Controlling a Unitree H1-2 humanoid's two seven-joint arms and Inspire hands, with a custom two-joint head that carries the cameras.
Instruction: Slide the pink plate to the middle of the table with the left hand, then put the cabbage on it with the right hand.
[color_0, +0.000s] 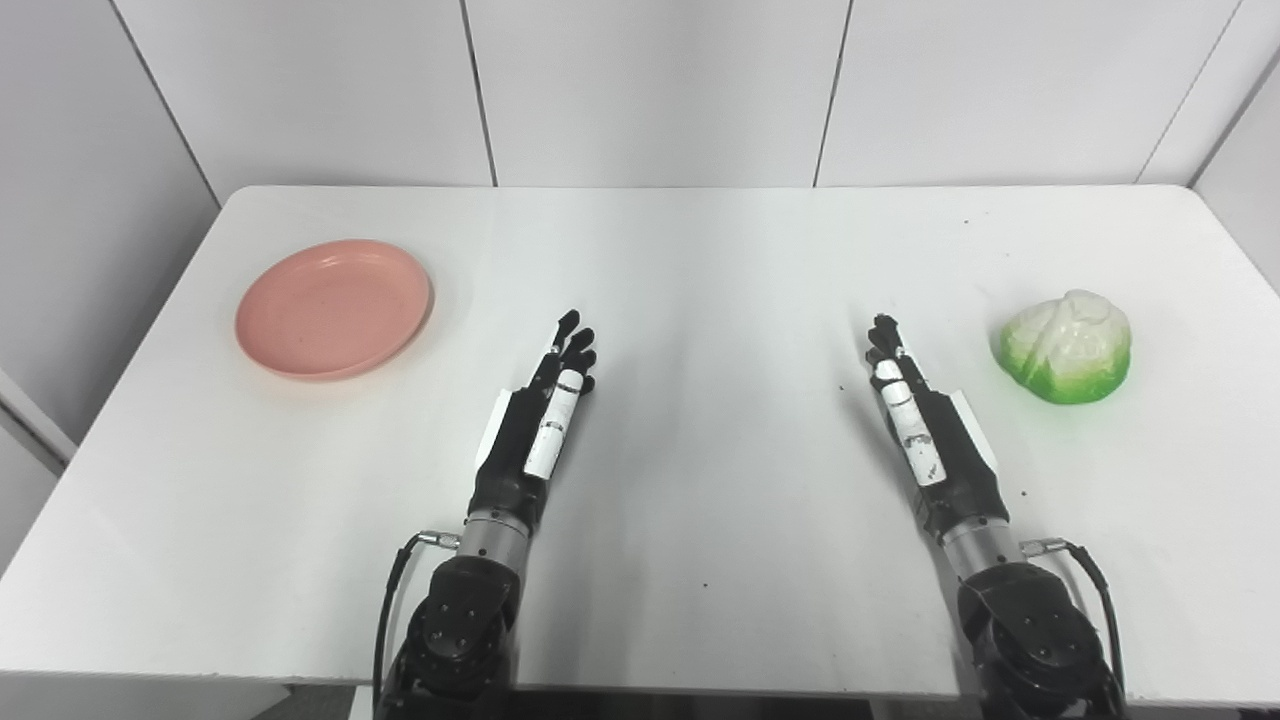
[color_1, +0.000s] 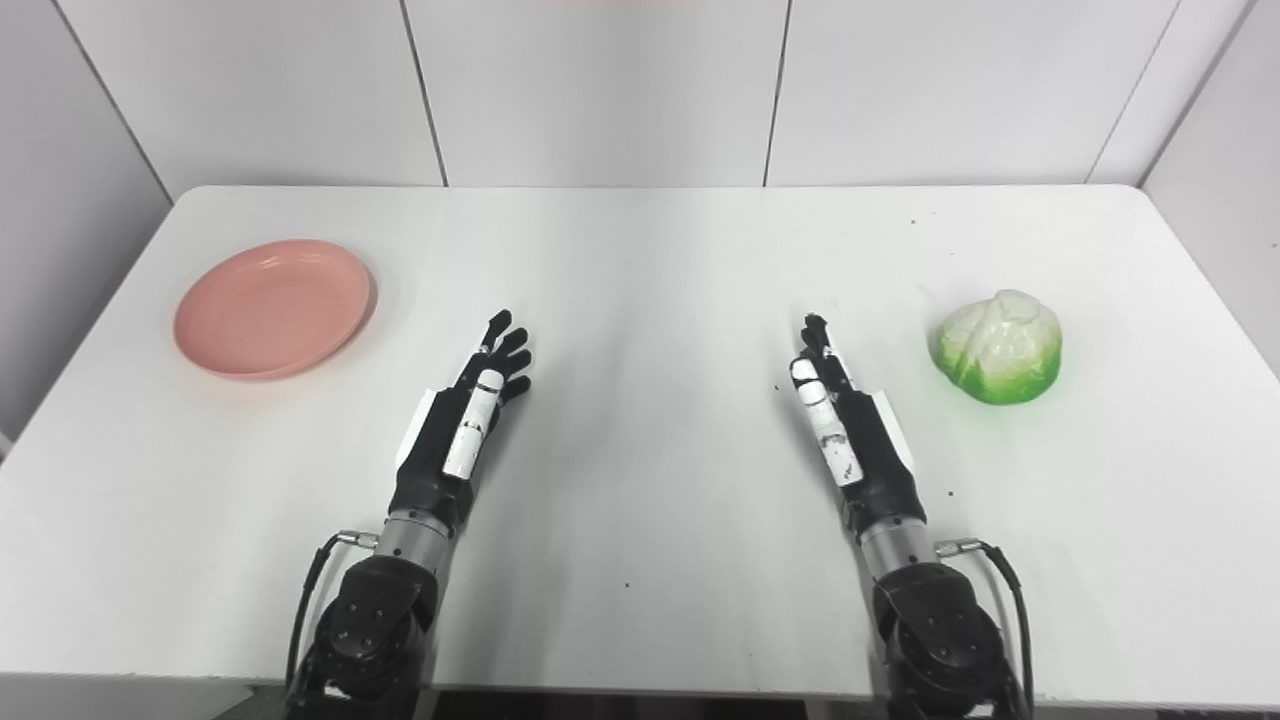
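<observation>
A pink plate (color_0: 333, 307) lies flat at the table's left side, with nothing on it. A white and green cabbage (color_0: 1067, 346) sits on the table at the right. My left hand (color_0: 545, 410) rests near the front middle-left, fingers stretched out and open, holding nothing, well to the right of the plate. My right hand (color_0: 915, 415) is likewise open and flat, a short way left of the cabbage and not touching it.
The white table (color_0: 700, 260) is bounded by white wall panels behind and at both sides. Its front edge runs just above the picture's bottom, where both forearms come in.
</observation>
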